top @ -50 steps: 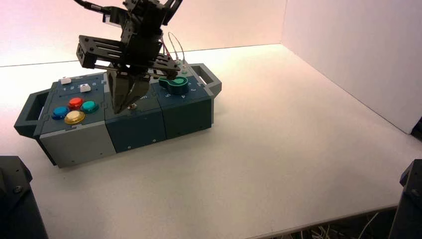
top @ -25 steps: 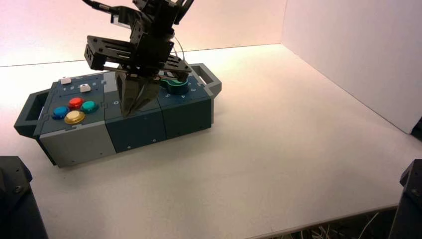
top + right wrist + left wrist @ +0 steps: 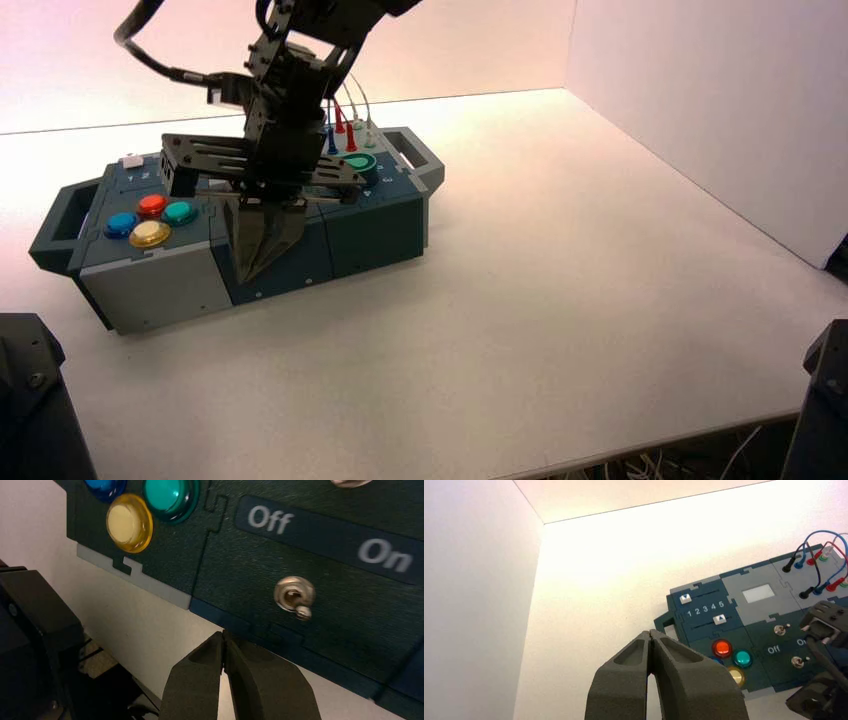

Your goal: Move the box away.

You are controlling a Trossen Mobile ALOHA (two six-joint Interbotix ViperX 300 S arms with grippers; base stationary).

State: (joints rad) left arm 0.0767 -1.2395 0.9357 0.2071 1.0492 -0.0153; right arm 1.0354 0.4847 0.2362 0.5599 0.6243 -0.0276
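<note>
Where the right wrist view looks down on the long dark teal and grey box (image 3: 250,235), white lettering "Off" and "On" runs beside a small metal toggle switch (image 3: 294,596); the left wrist view shows the numbers "1 2 3 4 5" between two white slider tabs (image 3: 685,599). That box lies on the white table (image 3: 520,300) toward its left side, a handle at each end, with four round buttons (image 3: 150,220), red, blue, teal and yellow, near its left end. Bent steeply downward over the box's middle, the right gripper (image 3: 258,262) has its dark fingers pressed together, their tips in front of the box's near edge. Raised well apart from the box, the left gripper (image 3: 651,636) likewise has its fingers closed on nothing.
</note>
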